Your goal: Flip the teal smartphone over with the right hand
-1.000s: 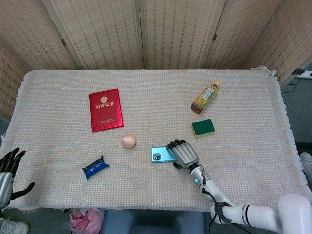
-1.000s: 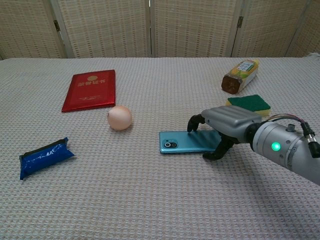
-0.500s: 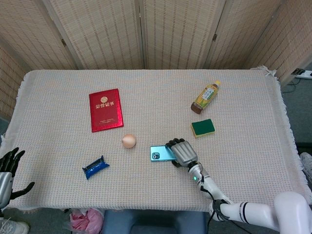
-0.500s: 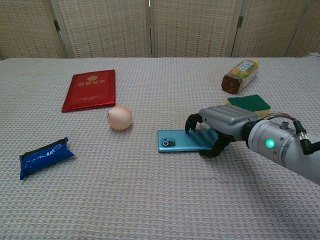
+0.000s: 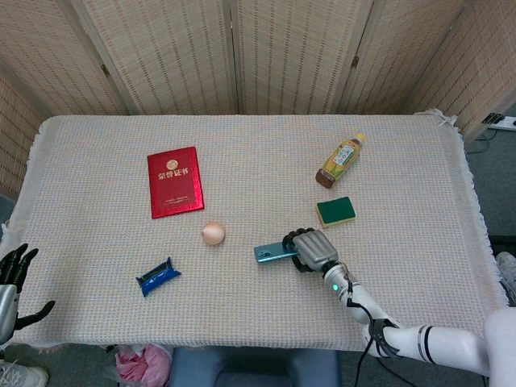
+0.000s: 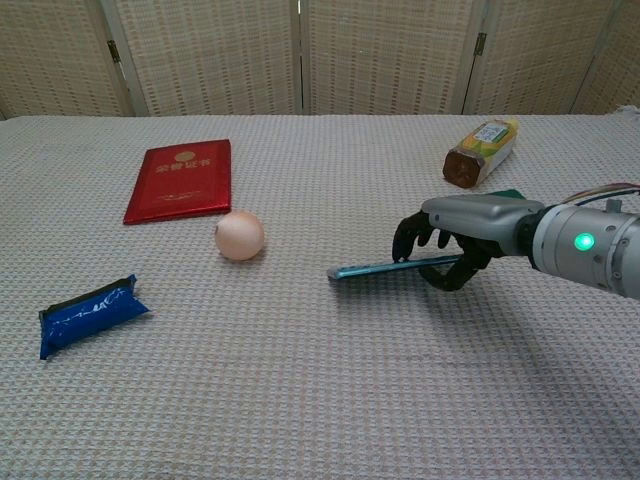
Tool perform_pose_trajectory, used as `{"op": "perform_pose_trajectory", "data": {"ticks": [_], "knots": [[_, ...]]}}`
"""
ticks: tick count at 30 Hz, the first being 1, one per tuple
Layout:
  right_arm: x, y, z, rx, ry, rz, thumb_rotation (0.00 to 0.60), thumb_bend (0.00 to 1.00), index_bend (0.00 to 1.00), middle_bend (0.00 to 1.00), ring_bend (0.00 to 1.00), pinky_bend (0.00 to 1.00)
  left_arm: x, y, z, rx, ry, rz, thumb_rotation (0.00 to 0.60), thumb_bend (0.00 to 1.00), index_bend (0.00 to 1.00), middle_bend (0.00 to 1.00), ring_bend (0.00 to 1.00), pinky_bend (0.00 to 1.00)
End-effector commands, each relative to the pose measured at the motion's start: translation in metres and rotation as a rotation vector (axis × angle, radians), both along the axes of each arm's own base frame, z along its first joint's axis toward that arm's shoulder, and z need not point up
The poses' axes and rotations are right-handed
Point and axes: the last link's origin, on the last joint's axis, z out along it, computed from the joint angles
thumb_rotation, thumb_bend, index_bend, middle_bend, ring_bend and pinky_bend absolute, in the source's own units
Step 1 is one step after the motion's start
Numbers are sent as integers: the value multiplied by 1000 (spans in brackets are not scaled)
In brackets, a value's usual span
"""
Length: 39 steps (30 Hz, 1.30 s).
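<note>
Right hand (image 5: pixel 313 249) gripping teal smartphone (image 5: pixel 272 253) near onion (image 5: pixel 213 233), left hand (image 5: pixel 12 278) open at table edge

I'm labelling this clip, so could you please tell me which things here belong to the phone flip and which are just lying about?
In the job: phone, lifted off the cloth; right hand holding it.

Lying about: red booklet, onion, blue packet, bottle, green sponge, left hand.

One teal smartphone (image 5: pixel 272 253), held off the cloth. One red booklet (image 5: pixel 174 181), far left. One onion (image 5: pixel 213 233), centre. One blue packet (image 5: pixel 158 276), near left. One bottle (image 5: pixel 339 160), lying far right. One green sponge (image 5: pixel 335 211), right. Two hands: right hand (image 5: pixel 313 251), left hand (image 5: pixel 11 276) at near-left edge.
</note>
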Motion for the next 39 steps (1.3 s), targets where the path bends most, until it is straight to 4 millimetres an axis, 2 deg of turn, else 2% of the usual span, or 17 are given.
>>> {"op": "perform_pose_trajectory", "data": {"ticks": [1, 6, 13, 20, 24, 28, 31, 39], "knots": [[5, -9, 3, -17, 1, -3, 600, 673, 368, 350, 225, 250, 1, 1, -1, -4, 0, -3, 600, 203, 97, 44, 46, 142], [12, -26, -2, -45, 13, 2, 600, 652, 370, 351, 227, 250, 1, 1, 0, -3, 4, -4, 600, 203, 97, 44, 46, 142], [21, -44, -5, -113, 31, 32, 600, 554, 370, 346, 227, 250, 2, 0, 1, -4, 7, -2, 600, 203, 97, 44, 46, 142], [19, -43, 23, -231, 21, 73, 600, 504, 360, 301, 227, 250, 2, 1, 1, -2, 5, -6, 600, 203, 97, 44, 46, 142], [10, -29, 54, -307, 15, 90, 600, 343, 337, 274, 224, 250, 6, 2, 0, -7, 3, -24, 600, 203, 97, 44, 46, 142], [-5, -6, 90, -375, 13, 102, 600, 196, 323, 263, 215, 250, 8, 4, -1, -5, -1, -33, 600, 203, 97, 44, 46, 142], [-20, 14, 114, -417, 9, 97, 600, 160, 320, 263, 215, 250, 11, 6, -2, -8, -2, -43, 600, 203, 97, 44, 46, 142], [-63, 72, 163, -492, -14, 67, 600, 167, 298, 261, 215, 250, 21, 9, -5, -20, -2, -71, 600, 203, 97, 43, 46, 142]]}}
